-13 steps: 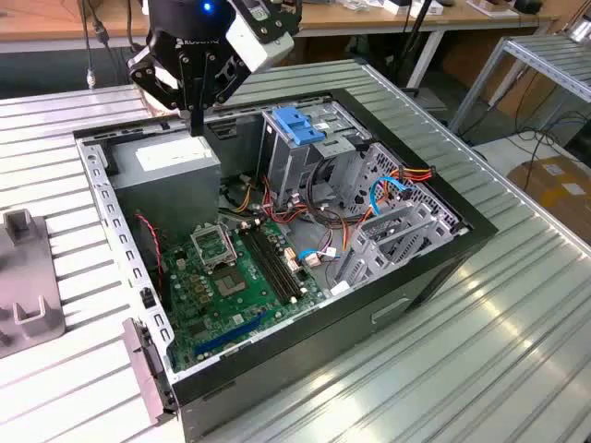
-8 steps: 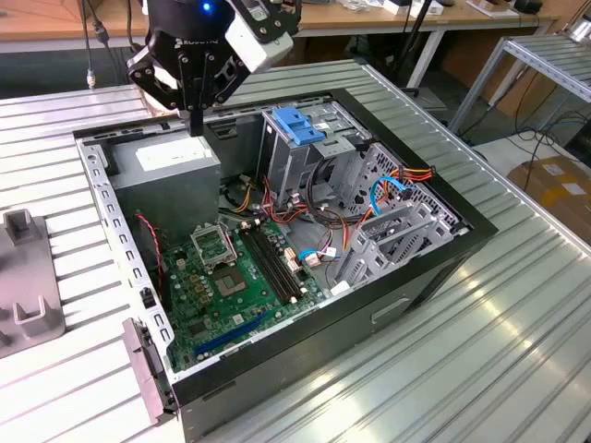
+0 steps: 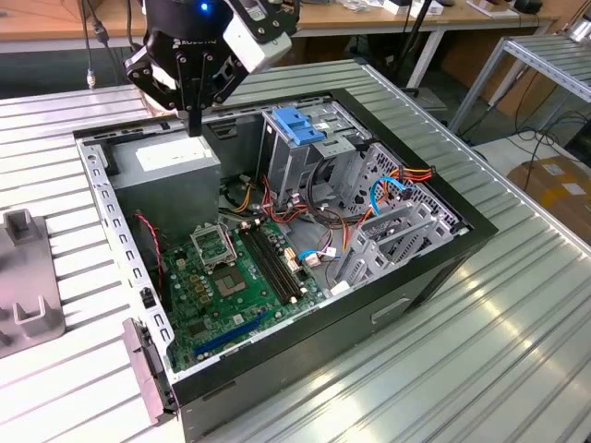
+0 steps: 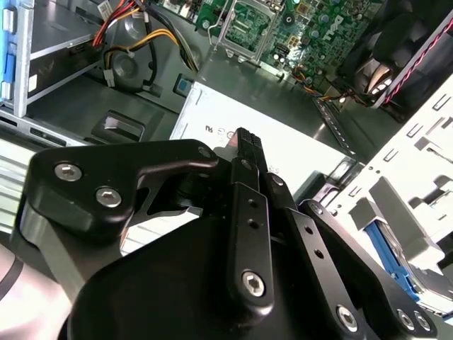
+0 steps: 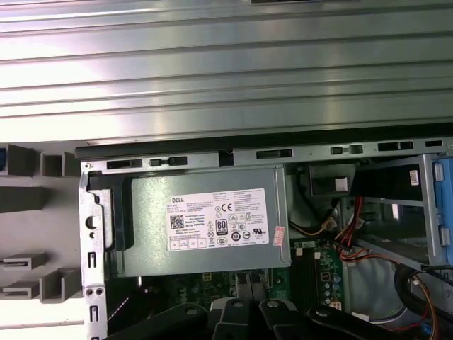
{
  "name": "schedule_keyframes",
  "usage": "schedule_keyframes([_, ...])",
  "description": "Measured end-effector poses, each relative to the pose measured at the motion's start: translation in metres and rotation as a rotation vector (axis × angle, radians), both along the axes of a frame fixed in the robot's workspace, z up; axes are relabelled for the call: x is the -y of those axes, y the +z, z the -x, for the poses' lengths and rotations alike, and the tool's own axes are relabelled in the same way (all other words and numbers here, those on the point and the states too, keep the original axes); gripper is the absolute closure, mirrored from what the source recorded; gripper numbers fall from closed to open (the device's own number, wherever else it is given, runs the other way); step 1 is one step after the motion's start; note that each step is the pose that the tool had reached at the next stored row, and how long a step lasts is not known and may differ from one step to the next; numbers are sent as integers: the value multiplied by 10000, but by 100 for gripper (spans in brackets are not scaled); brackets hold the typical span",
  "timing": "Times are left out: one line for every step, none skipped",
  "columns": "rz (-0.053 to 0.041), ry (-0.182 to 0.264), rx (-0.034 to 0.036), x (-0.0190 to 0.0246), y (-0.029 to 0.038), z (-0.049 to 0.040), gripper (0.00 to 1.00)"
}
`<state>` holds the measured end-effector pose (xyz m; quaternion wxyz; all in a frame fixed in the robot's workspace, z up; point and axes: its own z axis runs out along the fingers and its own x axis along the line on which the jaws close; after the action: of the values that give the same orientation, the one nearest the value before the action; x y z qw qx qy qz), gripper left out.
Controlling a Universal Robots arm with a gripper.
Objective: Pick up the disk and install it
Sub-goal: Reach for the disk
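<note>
Gripper: the gripper (image 3: 194,127) has its black fingers pressed together with nothing between them. In the exterior view it hangs over the power supply (image 3: 175,166), at the 11 o'clock corner of the open computer case (image 3: 416,291). The arm above it is cut off by the frame.
Disk: the disk (image 4: 388,249) shows in the second wrist view as a blue rail beside a strip of grey metal. It sits outside the case wall among pale grey blocks, and the gripper's links and those blocks hide the rest.
Fixture: a grey fixture (image 3: 23,277) stands on the table (image 3: 517,351) at 9 o'clock of the case in the exterior view. The frame edge crops it.
Cage: a metal cage (image 3: 294,161) with a blue bracket (image 3: 288,125) stands at 12 o'clock inside the case. Its bays are hard to make out behind the cables (image 3: 388,189).
Motherboard: the motherboard (image 3: 222,286) lies flat toward 7 o'clock.
</note>
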<state>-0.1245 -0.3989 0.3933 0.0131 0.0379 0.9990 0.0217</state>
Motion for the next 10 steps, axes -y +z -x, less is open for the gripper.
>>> schedule_keyframes([1, 0, 0, 0, 0, 3, 90])
schedule_keyframes([0, -1, 0, 0, 0, 7, 90])
schedule_keyframes([0, -1, 0, 0, 0, 10, 90])
schedule_keyframes([0, 0, 0, 0, 0, 13, 90])
schedule_keyframes([0, 1, 0, 0, 0, 16, 90])
schedule_keyframes([0, 0, 0, 0, 0, 21, 90])
schedule_keyframes([0, 0, -1, 0, 0, 25, 90])
schedule_keyframes([1, 0, -1, 0, 0, 29, 90])
schedule_keyframes([0, 0, 0, 0, 0, 33, 90])
schedule_keyframes([1, 0, 0, 0, 0, 36, 90])
